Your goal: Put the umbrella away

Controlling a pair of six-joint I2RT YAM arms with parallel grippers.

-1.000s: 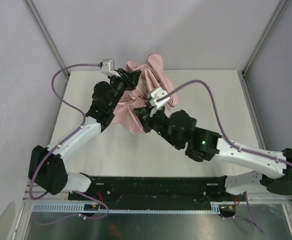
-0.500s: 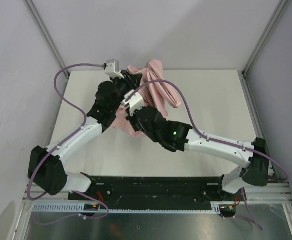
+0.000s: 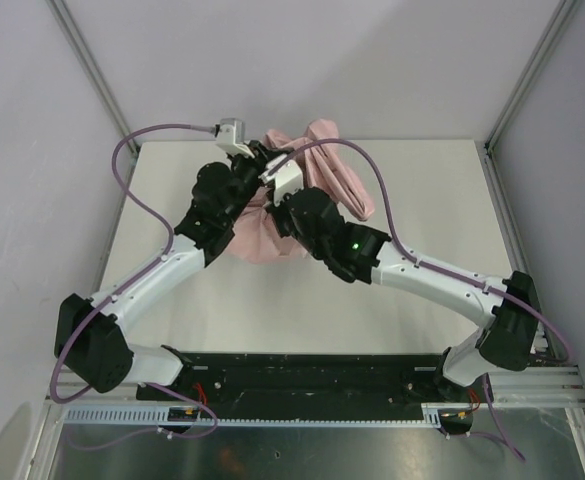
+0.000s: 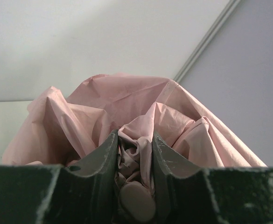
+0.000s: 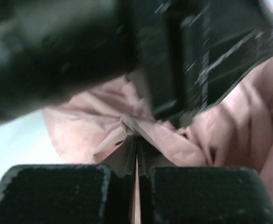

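The umbrella is a crumpled pale pink bundle at the back middle of the white table, one loose lobe reaching right. In the left wrist view my left gripper is shut on the umbrella, with bunched fabric and a rounded pink end between its fingers. From above, the left gripper sits at the bundle's far left. My right gripper is right beside it, over the bundle. In the right wrist view the right gripper is shut, pinching a fold of umbrella fabric at its tips.
The table ends at grey walls behind and at both sides, with metal frame posts in the corners. Purple cables loop over both arms. The left arm's dark wrist hangs blurred just ahead of the right gripper.
The right arm has moved down and farther back across the bundle, ending close against the left gripper. The pink fabric has bunched tighter and shifted. The left arm has barely moved.
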